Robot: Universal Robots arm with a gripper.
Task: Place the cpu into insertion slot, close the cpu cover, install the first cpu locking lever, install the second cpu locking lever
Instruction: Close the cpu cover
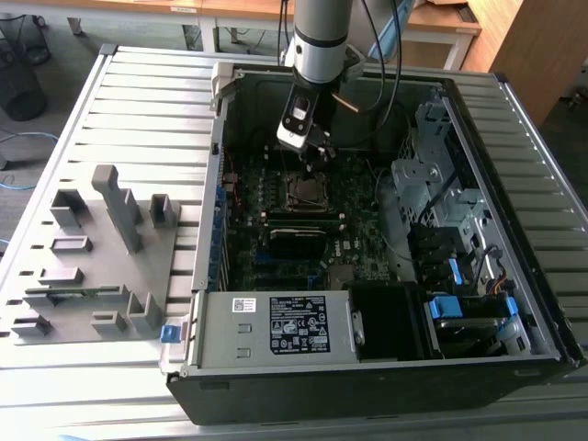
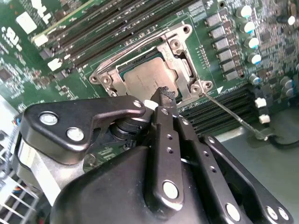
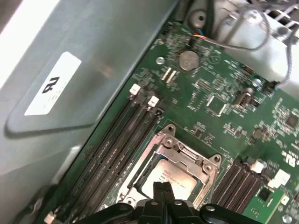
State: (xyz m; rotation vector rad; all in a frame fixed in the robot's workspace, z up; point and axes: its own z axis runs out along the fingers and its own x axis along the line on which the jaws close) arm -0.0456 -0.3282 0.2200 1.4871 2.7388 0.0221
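We see the small silver-grey square cpu (image 2: pixel 149 77) in the dark square insertion slot (image 2: pixel 122 71), with the thin silver cpu cover (image 2: pixel 135 50) down. The black gripper (image 2: pixel 164 95) has its fingers (image 2: pixel 163 122) pressed together beside it. The thin silver lever (image 2: pixel 231 112) looks loose.

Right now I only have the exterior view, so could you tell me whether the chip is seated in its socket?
Observer: Yes, in the second wrist view the chip lies flat in the socket.
Operator: Is the cover down?
Observer: In the first wrist view the cover lies flat around the chip.
Operator: Where am I hovering?
Observer: The end effector, fingers together, sits over the chip's edge.
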